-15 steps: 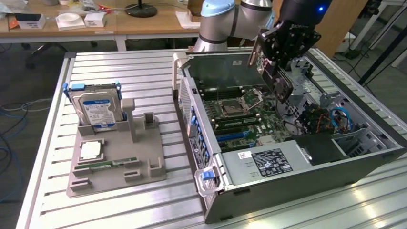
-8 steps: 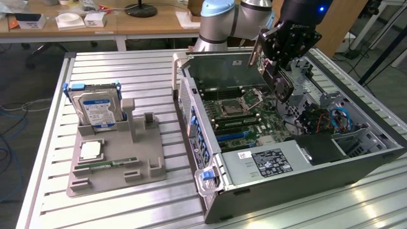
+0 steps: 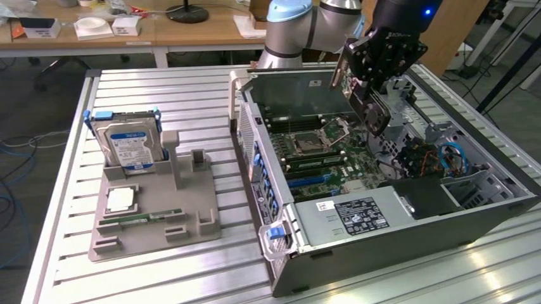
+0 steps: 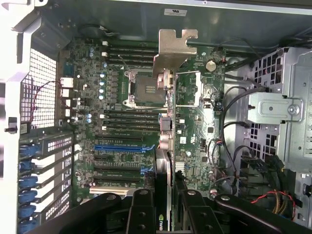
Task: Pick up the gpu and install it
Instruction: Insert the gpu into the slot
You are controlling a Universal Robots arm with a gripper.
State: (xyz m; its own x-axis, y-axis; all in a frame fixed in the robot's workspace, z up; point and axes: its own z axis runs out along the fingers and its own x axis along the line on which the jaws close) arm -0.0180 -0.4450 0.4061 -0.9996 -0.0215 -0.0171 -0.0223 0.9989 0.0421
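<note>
**Holding the gpu above the open case, crosswise to the blue slot**

The pincer [image 4: 168,212] is clamped on the gpu [image 4: 165,146], with one black finger pressed against each face of the card. In the wrist view the card shows edge-on. It runs away from the pincer across the motherboard [image 4: 117,87] and ends in its silver bracket [image 4: 178,46].

In the exterior view the pincer [image 3: 378,85] hangs over the computer case [image 3: 473,221], which lies open on the tabletop [image 3: 169,88]. The gpu [image 3: 376,114] hangs below the pincer, clear of the board and not seated in anything.

What matters here is direction. The blue slot [image 4: 126,146] lies just to one side of the card's edge, beside the pincer. Its length runs roughly at a right angle to the card's long axis as the wrist view shows it. By my reading, the card is above the right region of the board but is not yet lined up along the slot. Its bracket end points toward the plain long side wall of the case.
</note>
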